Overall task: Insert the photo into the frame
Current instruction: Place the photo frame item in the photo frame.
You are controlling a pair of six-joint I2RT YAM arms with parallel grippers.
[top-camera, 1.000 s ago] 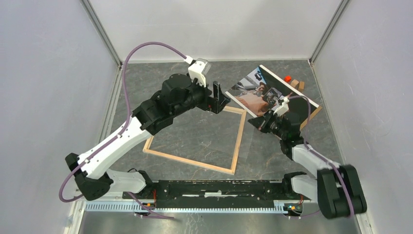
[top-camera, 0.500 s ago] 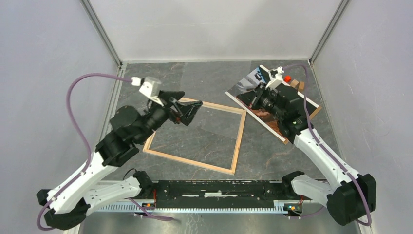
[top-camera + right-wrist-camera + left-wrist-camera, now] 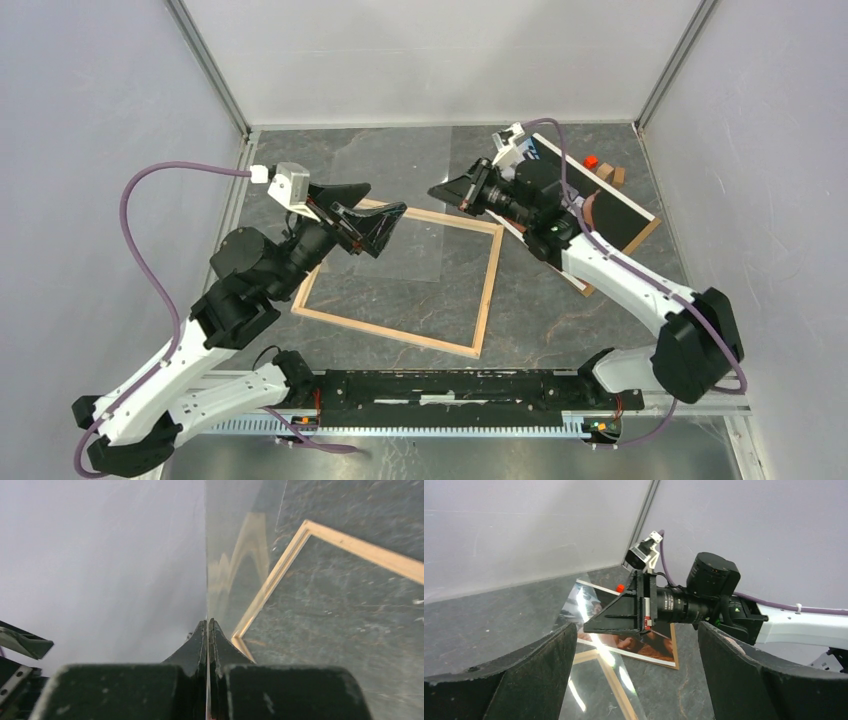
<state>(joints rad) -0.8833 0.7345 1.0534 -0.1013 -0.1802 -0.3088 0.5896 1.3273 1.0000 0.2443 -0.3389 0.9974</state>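
1. Right arm (image 3: pixel 620 280) has swung off the photo (image 3: pixel 656 647) toward 12 o'clock; left arm (image 3: pixel 200 330) has drawn back toward 9.
2. Frame (image 3: pixel 490 290) lies flat at centre, wood side up.
3. Clear sheet (image 3: pixel 415 250) crosses its 12 o'clock rail.
4. The photo lies at 1 o'clock, outside the frame.
5. Right gripper (image 3: pixel 437 190) pinches the sheet's edge; left gripper (image 3: pixel 385 200) gapes, empty.

Robot test cell in a lab, plain white panel walls (image 3: pixel 430 60) on three sides, aluminium corner posts (image 3: pixel 207 65) upper left and right, dark stone-patterned table (image 3: pixel 540 330), arm mounting rail (image 3: pixel 450 385) along the bottom.
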